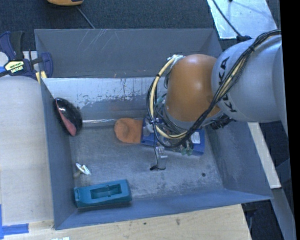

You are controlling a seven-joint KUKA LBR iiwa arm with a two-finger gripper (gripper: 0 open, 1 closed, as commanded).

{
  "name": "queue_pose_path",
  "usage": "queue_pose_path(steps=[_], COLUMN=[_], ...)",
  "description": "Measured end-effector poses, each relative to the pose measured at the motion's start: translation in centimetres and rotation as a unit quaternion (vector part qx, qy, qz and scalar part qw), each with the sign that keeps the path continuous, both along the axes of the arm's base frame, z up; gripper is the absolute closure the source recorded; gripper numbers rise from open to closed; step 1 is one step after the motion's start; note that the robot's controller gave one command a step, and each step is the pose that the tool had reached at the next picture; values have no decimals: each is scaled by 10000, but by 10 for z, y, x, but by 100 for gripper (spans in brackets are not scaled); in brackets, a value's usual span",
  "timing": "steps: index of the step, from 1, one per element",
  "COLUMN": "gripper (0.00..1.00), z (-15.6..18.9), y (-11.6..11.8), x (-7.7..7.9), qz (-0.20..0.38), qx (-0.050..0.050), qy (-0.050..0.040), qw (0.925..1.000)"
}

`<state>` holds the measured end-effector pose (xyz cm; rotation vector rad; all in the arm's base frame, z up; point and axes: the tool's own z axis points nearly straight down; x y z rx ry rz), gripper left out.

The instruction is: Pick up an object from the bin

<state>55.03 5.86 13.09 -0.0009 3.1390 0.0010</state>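
Observation:
My gripper (159,161) hangs low over the middle of the bin floor, under the orange wrist cover. Its fingers look shut, with nothing between them. Just behind it lies a blue flat box-like thing (198,142), mostly hidden under the wrist. A brown-orange rounded lump (127,130) rests to the gripper's upper left, touching the blue thing's left end. The bare floor under the fingertips holds nothing.
A black rounded thing with a pinkish side (68,116) leans in the far left corner. A teal rectangular block (102,193) lies at the front left. A small white clip (83,169) sits above it.

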Motion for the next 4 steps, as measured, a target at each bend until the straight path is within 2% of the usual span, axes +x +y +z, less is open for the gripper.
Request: queue_pose_path(steps=[1, 2, 3, 4], gripper=[0, 100, 100, 100], z=[-12, -60, -60, 139], y=[11, 3, 3, 19], x=[15, 30, 30, 25], qz=[-189, -761, -761, -817], qx=[0, 3, 3, 1], qy=[-13, -16, -16, -1], qw=[9998, 9971, 9971, 9967])
